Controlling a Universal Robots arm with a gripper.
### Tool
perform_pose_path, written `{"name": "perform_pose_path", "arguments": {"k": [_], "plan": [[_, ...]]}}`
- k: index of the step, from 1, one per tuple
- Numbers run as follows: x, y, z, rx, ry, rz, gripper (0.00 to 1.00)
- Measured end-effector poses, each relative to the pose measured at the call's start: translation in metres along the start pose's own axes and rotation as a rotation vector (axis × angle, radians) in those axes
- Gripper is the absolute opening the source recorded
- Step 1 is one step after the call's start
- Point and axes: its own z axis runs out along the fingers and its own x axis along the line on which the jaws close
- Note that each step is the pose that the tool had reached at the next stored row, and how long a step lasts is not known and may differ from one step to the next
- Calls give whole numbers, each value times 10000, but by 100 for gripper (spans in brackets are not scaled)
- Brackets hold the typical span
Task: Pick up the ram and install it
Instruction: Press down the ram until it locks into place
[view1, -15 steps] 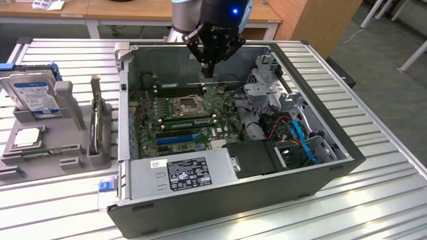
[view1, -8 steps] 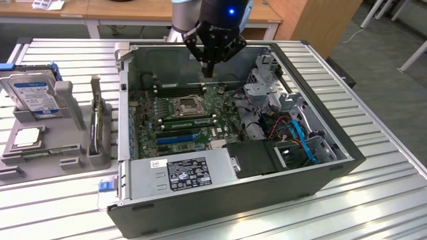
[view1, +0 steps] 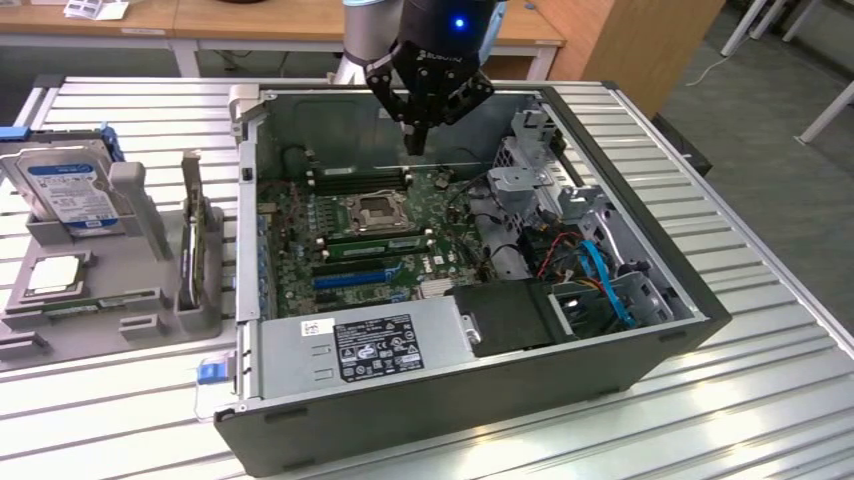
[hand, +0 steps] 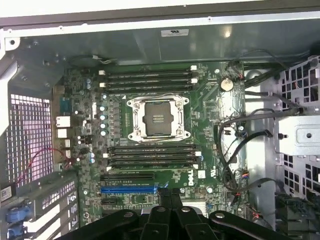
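My gripper (view1: 416, 146) hangs over the far part of the open computer case (view1: 641, 352), above the motherboard (view1: 367, 225). Its black fingers (hand: 161, 212) are pressed together with nothing seen between them. Under the gripper (hand: 169, 199) lie the CPU socket (hand: 158, 118) and two groups of long black memory slots (hand: 150, 156); I cannot tell whether a stick sits in any of them. A thin green strip that looks like the ram (view1: 100, 300) lies in the grey holder (view1: 127, 335) at the exterior view's left, well away from the gripper.
The holder also carries a blue-labelled hard drive (view1: 67, 185), a chip (view1: 54, 275) and an upright card (view1: 200, 250). Inside the case are the power supply (view1: 367, 345), drive cage (view1: 534, 190) and loose cables (view1: 594, 270). A slatted metal table (view1: 747, 400) surrounds the case.
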Motion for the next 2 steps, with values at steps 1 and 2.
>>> {"name": "perform_pose_path", "arguments": {"k": [1,2], "plan": [[0,0,0,0,0,0,11],[0,0,0,0,0,0,11]]}}
